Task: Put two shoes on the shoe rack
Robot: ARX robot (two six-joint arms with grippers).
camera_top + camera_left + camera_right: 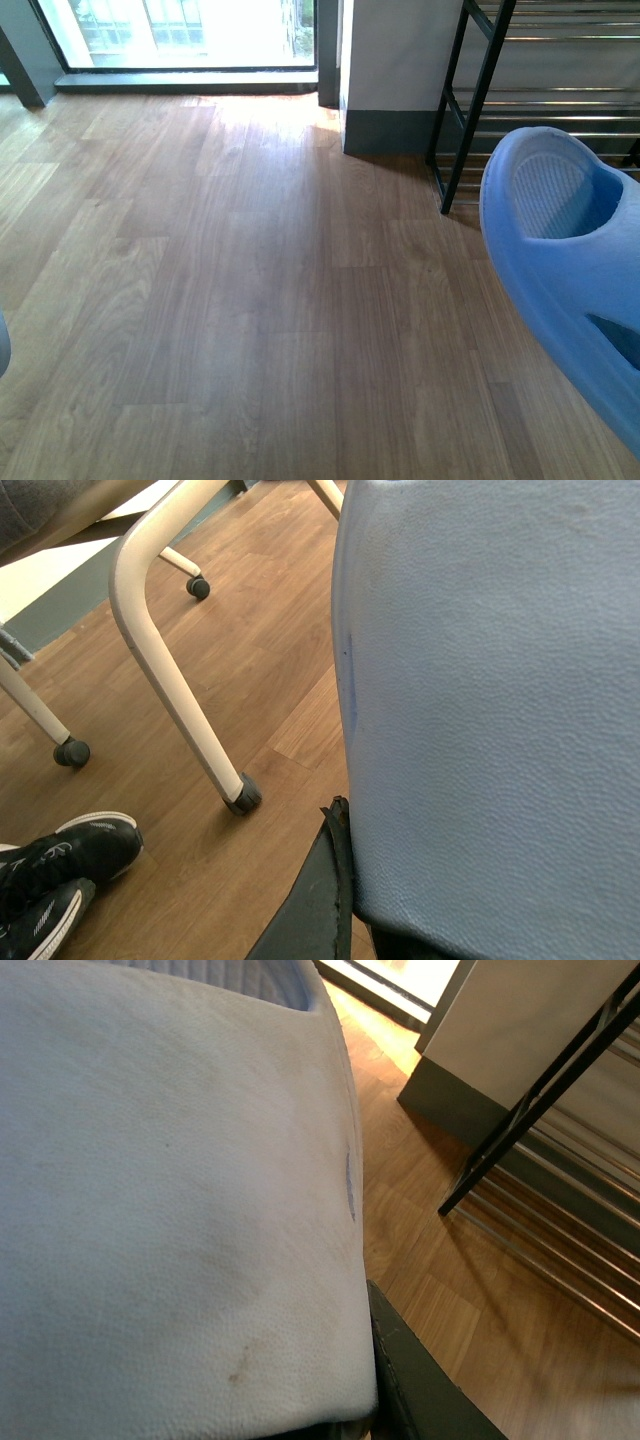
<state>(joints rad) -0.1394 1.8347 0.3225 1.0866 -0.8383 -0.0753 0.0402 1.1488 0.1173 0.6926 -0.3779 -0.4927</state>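
Light-blue sandal (565, 270) is held off the floor, still well short of the shoe rack (480, 90). Right gripper (400, 1385) is clenched on it, with one dark finger (430, 1405) visible at the sandal's edge. Second sandal (480, 700) is grasped by the left gripper (320, 900), well left of the rack, above the wood floor (250, 300) and beside chair legs (170, 680).

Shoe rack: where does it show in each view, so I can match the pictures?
Front: rack at upper right, behind the raised right sandal.
Left wrist: not in it; the left sandal fills much of the picture.
Right wrist: rack beyond the right sandal.
Shared landmark: grey skirting beside the rack, front and right wrist.
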